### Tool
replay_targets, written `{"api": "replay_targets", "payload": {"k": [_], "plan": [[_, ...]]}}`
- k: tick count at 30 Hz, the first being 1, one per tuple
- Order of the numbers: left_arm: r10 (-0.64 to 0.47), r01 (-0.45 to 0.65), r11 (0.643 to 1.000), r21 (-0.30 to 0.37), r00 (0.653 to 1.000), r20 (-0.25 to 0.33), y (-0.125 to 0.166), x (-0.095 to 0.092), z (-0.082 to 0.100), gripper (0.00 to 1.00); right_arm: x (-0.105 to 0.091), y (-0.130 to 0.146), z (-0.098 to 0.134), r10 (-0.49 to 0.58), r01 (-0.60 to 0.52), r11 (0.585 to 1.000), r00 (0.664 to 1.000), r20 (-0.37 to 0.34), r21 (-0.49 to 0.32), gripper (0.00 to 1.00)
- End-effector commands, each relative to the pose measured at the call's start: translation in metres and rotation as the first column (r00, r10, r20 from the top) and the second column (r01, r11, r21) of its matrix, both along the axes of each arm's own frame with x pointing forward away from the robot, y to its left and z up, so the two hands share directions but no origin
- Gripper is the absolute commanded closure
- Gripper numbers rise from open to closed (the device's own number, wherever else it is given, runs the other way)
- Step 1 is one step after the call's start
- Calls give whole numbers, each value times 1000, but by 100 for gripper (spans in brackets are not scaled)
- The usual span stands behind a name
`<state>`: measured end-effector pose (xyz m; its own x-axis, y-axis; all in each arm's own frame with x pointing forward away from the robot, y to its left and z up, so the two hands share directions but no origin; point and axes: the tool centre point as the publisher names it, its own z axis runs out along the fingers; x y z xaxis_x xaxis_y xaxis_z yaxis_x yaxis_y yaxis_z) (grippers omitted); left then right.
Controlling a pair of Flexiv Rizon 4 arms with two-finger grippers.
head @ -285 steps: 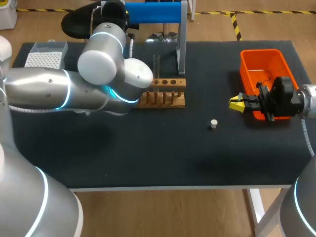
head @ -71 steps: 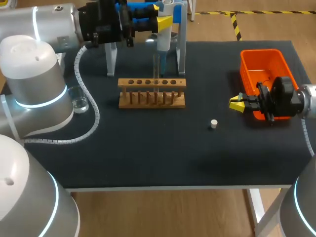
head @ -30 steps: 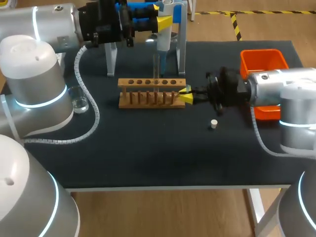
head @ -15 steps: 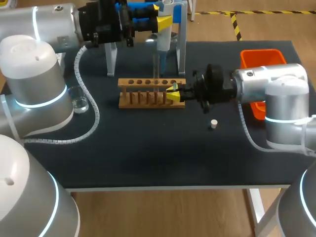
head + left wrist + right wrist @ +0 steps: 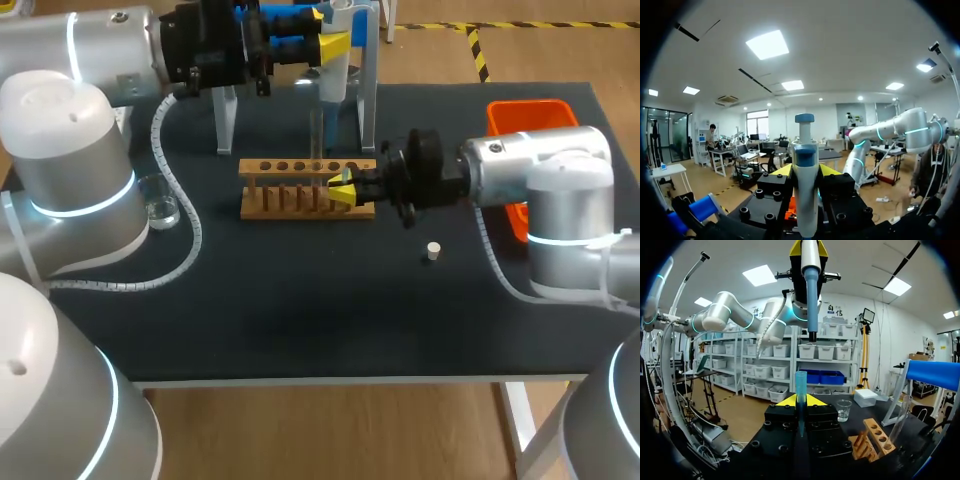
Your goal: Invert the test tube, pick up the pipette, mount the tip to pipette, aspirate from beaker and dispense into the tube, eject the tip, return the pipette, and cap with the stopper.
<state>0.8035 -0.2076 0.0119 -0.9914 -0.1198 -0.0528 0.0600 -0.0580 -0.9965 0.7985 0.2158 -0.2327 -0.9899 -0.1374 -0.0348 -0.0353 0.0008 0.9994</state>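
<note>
Left pincer (image 5: 330,32) clamps the pipette (image 5: 331,82) upright, high above the rack (image 5: 290,203) near the bench's far edge. Right pincer (image 5: 344,188), narrow, grips a blue tip (image 5: 800,387) directly underneath, seemingly to keep both aligned.

one pipette (image 5: 333,62), one rack (image 5: 300,201), one beaker (image 5: 160,206), one stopper (image 5: 433,251), one bin (image 5: 535,115).

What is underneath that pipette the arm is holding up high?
A blue tip in the right pincer is right below the pipette; a clear test tube stands in the wooden rack off to the side. The rack's top board hides the tube's lower end, and whether it holds liquid cannot be seen.
</note>
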Motion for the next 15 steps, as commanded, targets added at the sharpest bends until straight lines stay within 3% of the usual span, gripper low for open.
{"api": "replay_targets", "payload": {"k": [1,15], "plan": [[-4,4,1000,-5,1000,8,0,1,0,100,0,3,0,0,0,1000,1000,1,-1,100],[-4,4,1000,-3,1000,15,1,-1,1,100,5,12,3,5,-5,1000,1000,10,-4,100]]}}
